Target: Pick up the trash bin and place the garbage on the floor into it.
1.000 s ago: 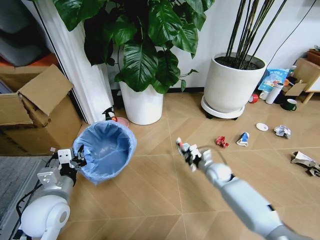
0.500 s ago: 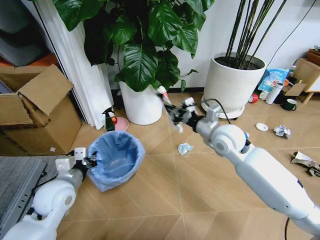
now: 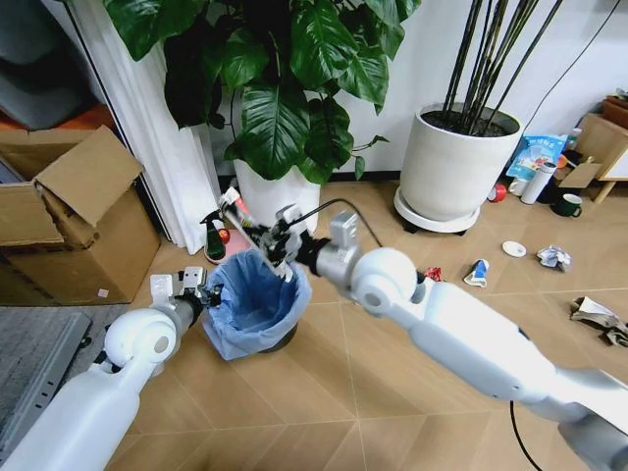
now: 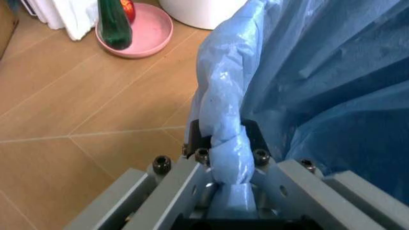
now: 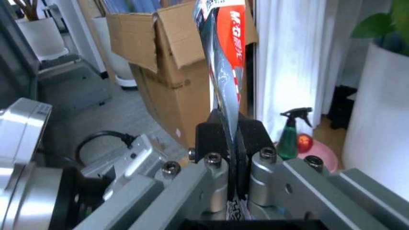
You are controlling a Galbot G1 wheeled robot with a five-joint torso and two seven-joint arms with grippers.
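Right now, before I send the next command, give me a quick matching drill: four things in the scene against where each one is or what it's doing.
Things:
1. left gripper
2. right gripper
3. crushed cup
4. white lid

States:
A. lies on the floor between the crushed cup and a crumpled paper
B. jaws shut on the flattened tube, above the bin's opening
C. jaws shut on the trash bin at its bag-covered rim
D. lies on the floor beside the red wrapper

Pairs: 1-C, 2-B, 3-D, 4-A
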